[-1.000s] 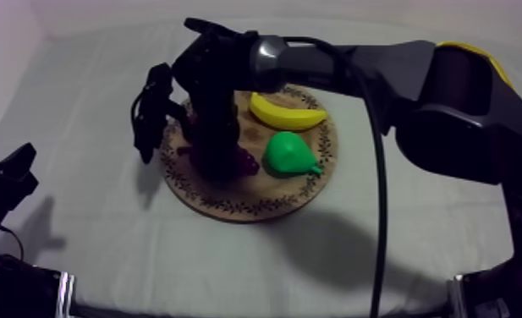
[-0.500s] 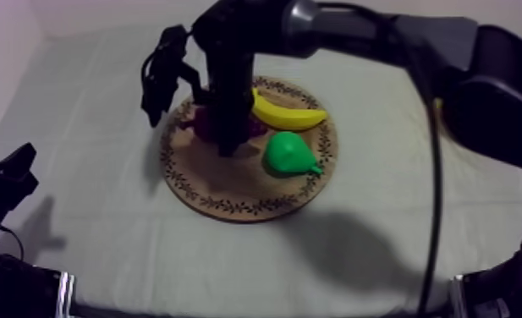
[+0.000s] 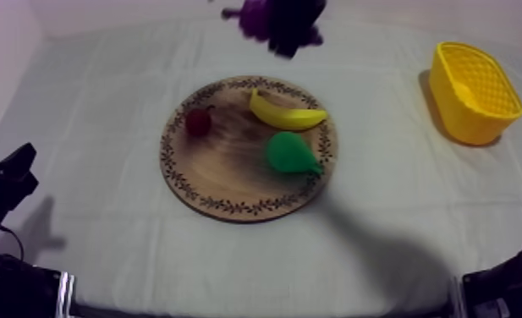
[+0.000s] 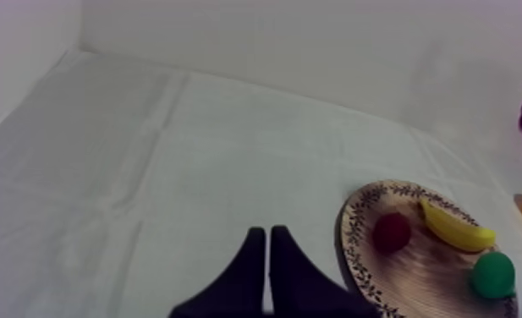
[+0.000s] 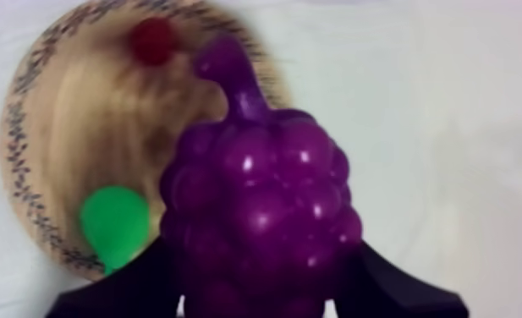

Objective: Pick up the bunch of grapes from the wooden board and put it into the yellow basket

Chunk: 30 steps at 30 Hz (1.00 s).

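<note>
Half the job looks done: the right gripper (image 5: pixel 260 292) holds the bunch of grapes (image 3: pixel 260 15) clamped aloft past the wooden board's (image 3: pixel 230 173) twelve o'clock, leaving the carry to the yellow basket (image 3: pixel 475 89) near three o'clock and the drop, while the left gripper (image 4: pixel 266 254) rests pinched narrow.

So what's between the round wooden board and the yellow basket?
Nothing: in the top view, bare grey-white cloth runs from the round wooden board to the yellow basket.

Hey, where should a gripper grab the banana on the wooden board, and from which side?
Probably across its middle, from straight above: the banana lies flat on the wooden board, long and narrow, so fingers span its width. The pear sits close beside it.
</note>
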Tool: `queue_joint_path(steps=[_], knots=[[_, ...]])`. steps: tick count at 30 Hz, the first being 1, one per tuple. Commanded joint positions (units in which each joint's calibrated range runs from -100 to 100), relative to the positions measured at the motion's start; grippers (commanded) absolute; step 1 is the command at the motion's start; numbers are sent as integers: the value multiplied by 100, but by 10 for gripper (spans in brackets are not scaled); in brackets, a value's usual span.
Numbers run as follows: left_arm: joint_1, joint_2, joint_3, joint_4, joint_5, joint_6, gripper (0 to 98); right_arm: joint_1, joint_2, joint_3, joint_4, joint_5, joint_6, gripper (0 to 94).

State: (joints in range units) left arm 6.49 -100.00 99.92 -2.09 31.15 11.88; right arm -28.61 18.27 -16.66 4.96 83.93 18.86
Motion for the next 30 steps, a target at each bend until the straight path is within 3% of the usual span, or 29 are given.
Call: queue_joint_path(steps=[1, 15, 30], knots=[[-1, 0, -4, -4, -3, 1, 1, 271, -526, 24, 57, -125, -49, 241], [-1, 0, -4, -4, -3, 2, 1, 1753, -1643, 404, 313, -803, -404, 239], [-1, 0, -4, -4, -3, 2, 1, 3144, -1682, 920, 498, -1893, -1225, 237]])
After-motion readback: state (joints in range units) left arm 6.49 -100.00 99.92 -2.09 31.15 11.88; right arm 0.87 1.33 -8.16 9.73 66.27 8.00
